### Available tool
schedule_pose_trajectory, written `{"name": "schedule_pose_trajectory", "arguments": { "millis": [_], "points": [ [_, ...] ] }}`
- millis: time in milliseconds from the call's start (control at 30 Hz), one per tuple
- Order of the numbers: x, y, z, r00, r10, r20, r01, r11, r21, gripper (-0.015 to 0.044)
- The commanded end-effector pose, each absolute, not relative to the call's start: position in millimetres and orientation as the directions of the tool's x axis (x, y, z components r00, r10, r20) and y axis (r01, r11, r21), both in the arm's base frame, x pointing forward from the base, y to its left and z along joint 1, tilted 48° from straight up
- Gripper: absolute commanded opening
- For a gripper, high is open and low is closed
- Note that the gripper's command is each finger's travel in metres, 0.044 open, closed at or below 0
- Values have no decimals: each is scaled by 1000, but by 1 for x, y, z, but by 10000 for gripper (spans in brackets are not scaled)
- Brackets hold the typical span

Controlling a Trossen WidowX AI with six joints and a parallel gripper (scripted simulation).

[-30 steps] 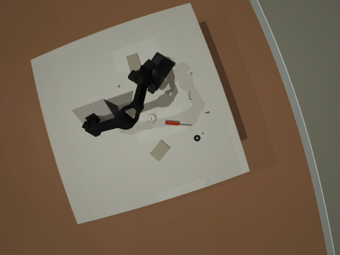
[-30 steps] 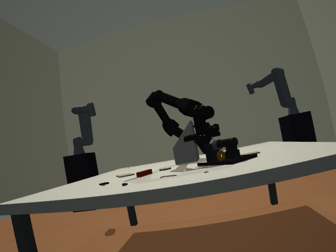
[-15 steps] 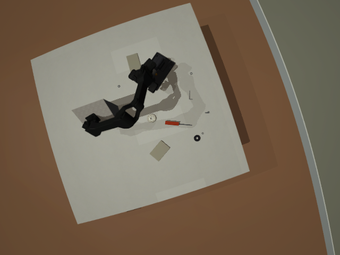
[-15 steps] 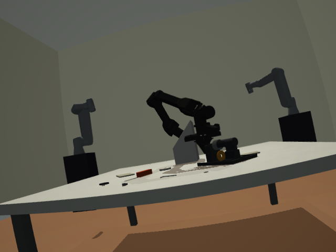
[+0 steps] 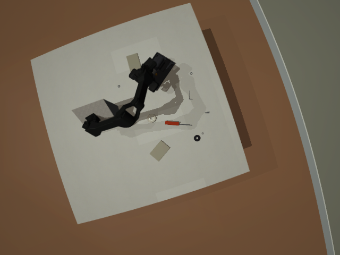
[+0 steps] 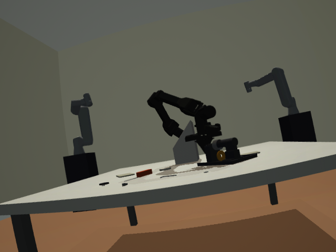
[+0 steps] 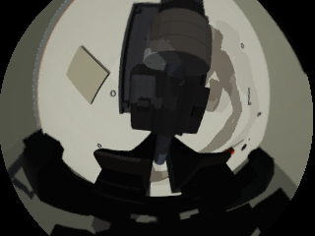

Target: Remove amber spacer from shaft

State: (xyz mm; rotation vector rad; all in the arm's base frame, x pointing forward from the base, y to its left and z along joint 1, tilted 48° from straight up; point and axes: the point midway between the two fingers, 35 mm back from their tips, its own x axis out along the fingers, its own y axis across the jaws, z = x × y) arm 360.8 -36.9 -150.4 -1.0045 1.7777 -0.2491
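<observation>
In the top view the arm (image 5: 140,92) covers much of the block assembly (image 5: 165,61). The wrist view loses the gripper's (image 7: 161,164) lower parts in darkness. One desk (image 6: 163,196) corner runs off the exterior view's left edge; the small rings (image 5: 118,86) (image 7: 113,93) are too tiny to identify.

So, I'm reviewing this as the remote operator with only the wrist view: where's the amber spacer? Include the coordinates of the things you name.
Observer: In the exterior view, the amber spacer (image 5: 155,74) (image 6: 218,155) stands upright above the black base plate (image 5: 172,63) (image 6: 202,164) (image 7: 125,98), not flat on the table.
Operator: I see one pale plate. Any more?
Observer: Yes, the top view shows a second pale plate (image 5: 159,150) (image 6: 125,175) lying near the red-handled screwdriver (image 5: 172,122) (image 6: 144,172) (image 7: 231,151).
</observation>
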Motion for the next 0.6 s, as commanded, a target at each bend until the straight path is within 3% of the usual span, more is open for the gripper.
{"name": "schedule_pose_trajectory", "arguments": {
  "millis": [0,567],
  "points": [
    [363,-36,-152,-117,-723,-681,-510,632,-583,0],
    [368,-34,-155,-117,-722,-682,-510,632,-583,0]
  ]
}}
